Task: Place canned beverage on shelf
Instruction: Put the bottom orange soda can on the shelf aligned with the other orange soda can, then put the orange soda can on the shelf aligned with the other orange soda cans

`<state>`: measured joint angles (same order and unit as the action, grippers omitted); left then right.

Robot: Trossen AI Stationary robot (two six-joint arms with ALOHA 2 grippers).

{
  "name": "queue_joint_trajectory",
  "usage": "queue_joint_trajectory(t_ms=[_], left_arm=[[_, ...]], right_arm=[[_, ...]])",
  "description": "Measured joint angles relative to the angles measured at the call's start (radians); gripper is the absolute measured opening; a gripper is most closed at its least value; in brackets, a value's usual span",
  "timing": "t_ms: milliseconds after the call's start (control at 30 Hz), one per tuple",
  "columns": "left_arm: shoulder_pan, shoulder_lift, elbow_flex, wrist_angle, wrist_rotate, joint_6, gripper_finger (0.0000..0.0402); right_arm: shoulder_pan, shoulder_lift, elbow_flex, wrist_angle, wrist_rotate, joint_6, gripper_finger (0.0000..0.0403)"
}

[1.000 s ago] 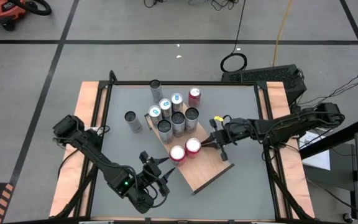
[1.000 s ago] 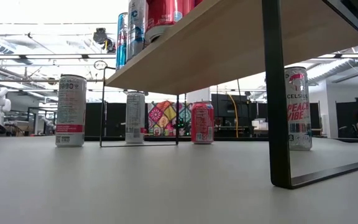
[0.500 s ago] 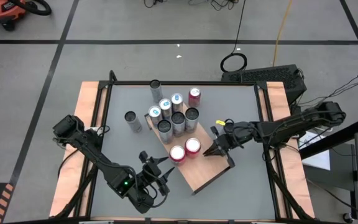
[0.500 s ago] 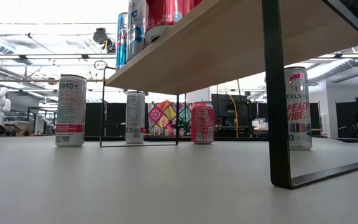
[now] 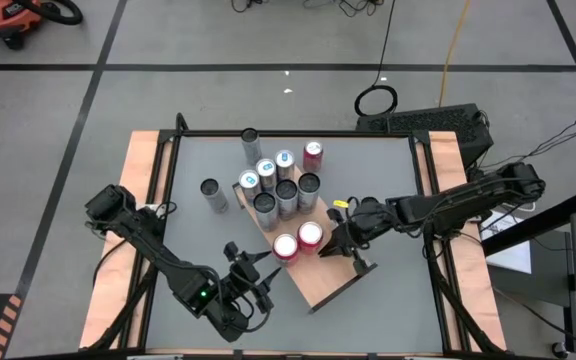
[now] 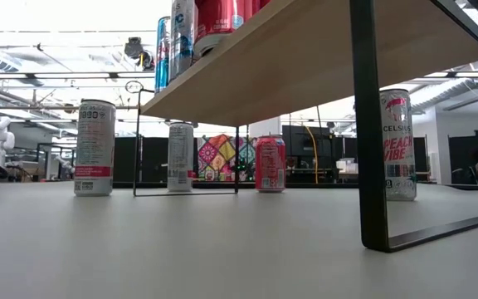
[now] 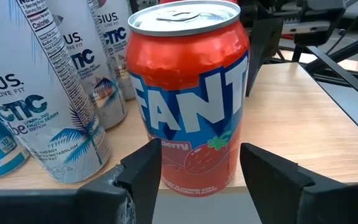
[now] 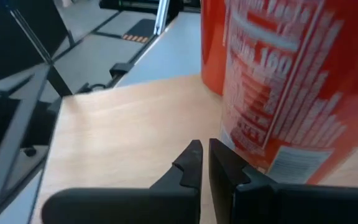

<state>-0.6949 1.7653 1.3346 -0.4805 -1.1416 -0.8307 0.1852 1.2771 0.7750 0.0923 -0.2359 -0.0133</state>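
Shelf: flat light-brown wooden board with a thin black rim (image 5: 330, 278), raised on black legs over the grey counter (image 5: 388, 180); bare wood remains toward 4 o'clock.
Task can: short red strawberry soda can with a silver top (image 7: 188, 93), upright on the shelf at its 8 o'clock edge, touching a second red can (image 5: 310, 235) at its 2 o'clock.
Stock already placed: six tall slim cans (image 5: 278, 185) clustered at the shelf's 11 o'clock end.
Cans off the shelf: four on the counter, a grey-topped one (image 5: 210, 190) at 9 o'clock of the shelf, another (image 5: 250, 137) at 12 o'clock, a red-topped one (image 5: 313, 150) at 1 o'clock, a tall one under the shelf.
Left gripper (image 7: 201, 165): fingers partly spread just in front of the soda can's lower body; nothing gripped.
Right gripper (image 8: 204, 163): fingers closed together, empty, low over the bare wood at 3 o'clock of the second red can.
Step in hand (judged): release after placement.
Good practice: back the left gripper straight out toward 8 o'clock, level, neither finger brushing the can.
Hazard: a sideways drag tips the can off the near edge.
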Motion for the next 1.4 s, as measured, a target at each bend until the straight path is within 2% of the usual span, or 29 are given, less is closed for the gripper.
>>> queue_joint_trajectory(t_ms=[1000, 1233, 1400], left_arm=[[0.0, 0.0, 0.0, -0.029, 0.003, 0.001, 0.0216], [0.0, 0.0, 0.0, -0.037, 0.003, 0.001, 0.0216], [0.0, 0.0, 0.0, -0.04, -0.003, 0.006, 0.0216]], right_arm=[[-0.081, -0.028, 0.0, -0.099, 0.014, -0.029, 0.0], [-0.087, -0.087, -0.001, -0.167, 0.089, -0.052, 0.0], [-0.088, -0.185, -0.001, -0.207, 0.134, -0.086, 0.0]])
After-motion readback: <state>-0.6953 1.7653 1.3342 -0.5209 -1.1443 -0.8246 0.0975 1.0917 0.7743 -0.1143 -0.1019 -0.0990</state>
